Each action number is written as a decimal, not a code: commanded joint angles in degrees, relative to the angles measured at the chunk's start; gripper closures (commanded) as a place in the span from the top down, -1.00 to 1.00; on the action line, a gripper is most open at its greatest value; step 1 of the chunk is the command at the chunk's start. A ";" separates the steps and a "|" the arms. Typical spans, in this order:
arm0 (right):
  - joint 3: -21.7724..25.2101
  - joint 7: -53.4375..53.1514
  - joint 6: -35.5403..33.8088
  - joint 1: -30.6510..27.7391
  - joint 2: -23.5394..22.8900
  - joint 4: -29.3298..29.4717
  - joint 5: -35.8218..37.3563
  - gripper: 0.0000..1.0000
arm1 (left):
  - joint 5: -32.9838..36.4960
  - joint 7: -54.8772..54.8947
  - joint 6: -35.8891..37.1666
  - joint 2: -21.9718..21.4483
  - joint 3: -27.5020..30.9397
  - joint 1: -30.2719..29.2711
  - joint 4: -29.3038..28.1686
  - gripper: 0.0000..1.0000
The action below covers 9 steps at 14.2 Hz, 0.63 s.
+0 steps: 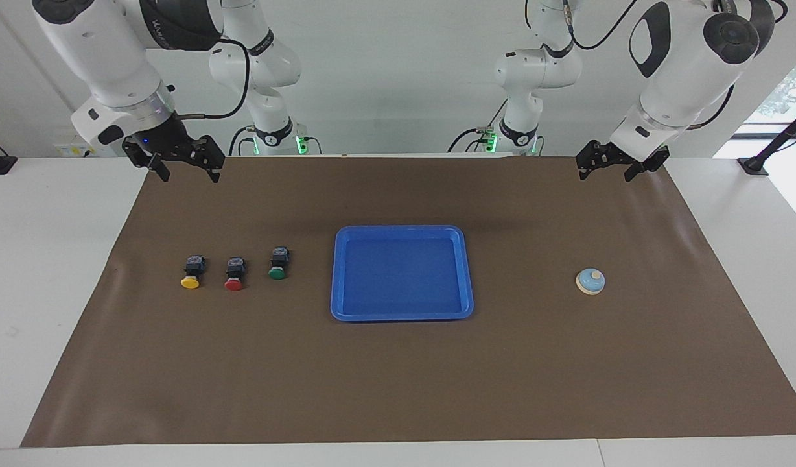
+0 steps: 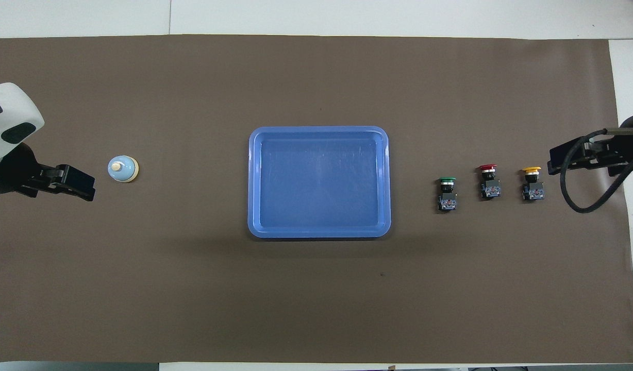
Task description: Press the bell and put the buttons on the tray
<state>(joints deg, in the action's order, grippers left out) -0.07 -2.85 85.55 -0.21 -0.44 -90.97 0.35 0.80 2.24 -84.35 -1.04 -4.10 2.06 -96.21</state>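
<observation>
The blue tray (image 1: 401, 229) lies empty at the middle of the mat; it also shows in the overhead view (image 2: 319, 132). The bell (image 1: 590, 281) (image 2: 123, 169) stands toward the left arm's end. The three buttons lie in a row toward the right arm's end: green (image 1: 278, 263) (image 2: 447, 195) closest to the tray, then red (image 1: 234, 274) (image 2: 488, 182), then yellow (image 1: 190, 272) (image 2: 532, 184). My left gripper (image 1: 607, 172) (image 2: 78, 183) hangs open and empty over the mat's edge by the robots. My right gripper (image 1: 187, 170) (image 2: 556, 161) hangs open and empty over that same edge at its own end.
A brown mat (image 1: 398, 389) covers most of the white table (image 1: 48, 259). White table margins show at both ends. A black cable (image 2: 579, 196) loops from the right wrist.
</observation>
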 commanded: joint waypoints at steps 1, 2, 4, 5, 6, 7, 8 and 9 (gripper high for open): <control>-0.28 1.27 -0.12 -0.75 1.32 -1.41 -1.14 1.00 | 0.51 -0.74 0.68 0.25 0.14 0.66 0.59 1.00; -0.28 1.27 -0.12 -0.75 1.32 -1.41 -1.14 1.00 | 0.51 -0.66 0.68 0.25 0.23 0.75 0.59 1.00; -0.28 1.27 -0.12 -0.75 1.32 -1.41 -1.14 1.00 | 0.51 -0.66 0.59 -0.01 0.15 0.49 0.41 1.00; -0.28 1.27 -0.12 -0.75 1.32 -1.41 -1.14 1.00 | 0.51 -0.66 0.68 -0.28 0.23 0.23 0.41 1.00; -0.28 1.27 -0.12 -0.75 1.32 -1.41 -1.14 1.00 | 0.51 -0.66 0.59 -0.37 0.32 0.05 0.50 1.00; -0.28 1.27 -0.12 -0.75 1.32 -1.41 -1.14 1.00 | 0.51 -0.66 0.59 -0.37 0.41 -0.04 0.50 1.00; -0.28 1.27 -0.12 -0.75 1.41 -1.41 -1.14 1.00 | 0.51 -0.66 0.68 -0.37 0.41 -0.04 0.50 1.00; -0.28 1.27 -0.12 -0.75 1.32 -1.41 -1.14 1.00 | 0.51 -0.66 0.59 -0.37 0.41 -0.04 0.50 1.00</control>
<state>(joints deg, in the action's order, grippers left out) -0.07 -2.85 85.55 -0.21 -0.44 -90.97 0.35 0.80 2.19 -84.36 -1.05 -3.83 1.98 -96.18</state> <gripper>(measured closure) 0.000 0.000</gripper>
